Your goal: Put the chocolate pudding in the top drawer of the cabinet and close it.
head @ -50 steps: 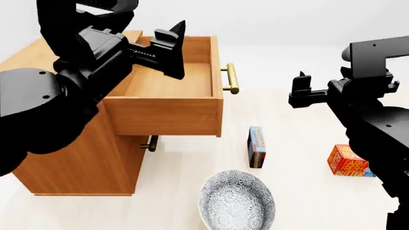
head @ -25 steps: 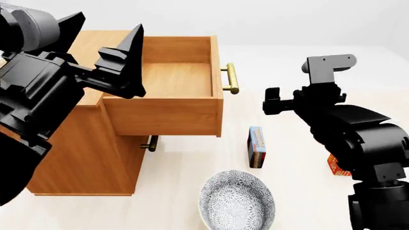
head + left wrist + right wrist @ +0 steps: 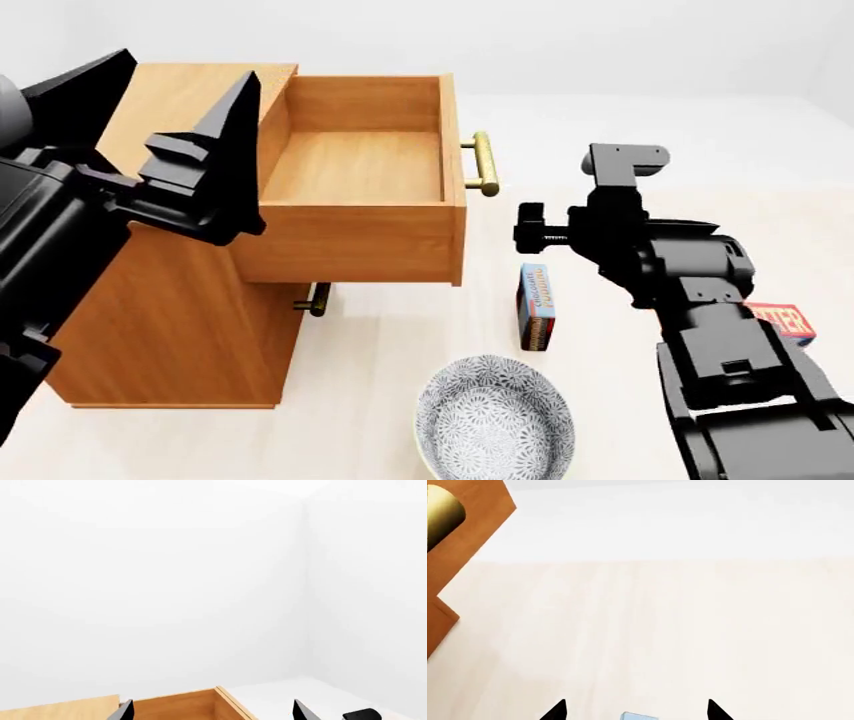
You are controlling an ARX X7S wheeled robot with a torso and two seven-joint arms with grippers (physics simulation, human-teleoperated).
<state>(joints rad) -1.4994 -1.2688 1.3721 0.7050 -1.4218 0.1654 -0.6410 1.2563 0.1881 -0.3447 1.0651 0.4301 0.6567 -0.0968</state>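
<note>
Matt orange-brown wooden cabinet (image 3: 174, 320) with a shiny brass bar handle (image 3: 485, 164) — beside it, a glazed speckled bowl (image 3: 494, 420).

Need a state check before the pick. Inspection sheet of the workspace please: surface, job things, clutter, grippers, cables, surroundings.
Surface: pale floor, things standing loose on it.
Job's things: chocolate pudding on edge on the floor, beside the cabinet; top drawer pulled out, nothing seen inside.
Clutter: patterned bowl near the pudding; butter box partly hidden by the right arm.
Grippers: left gripper open, empty, beside the drawer; right gripper open, empty, pudding edge between its tips in the wrist view.
Cables: nothing seen.
Surroundings: plain white walls.
</note>
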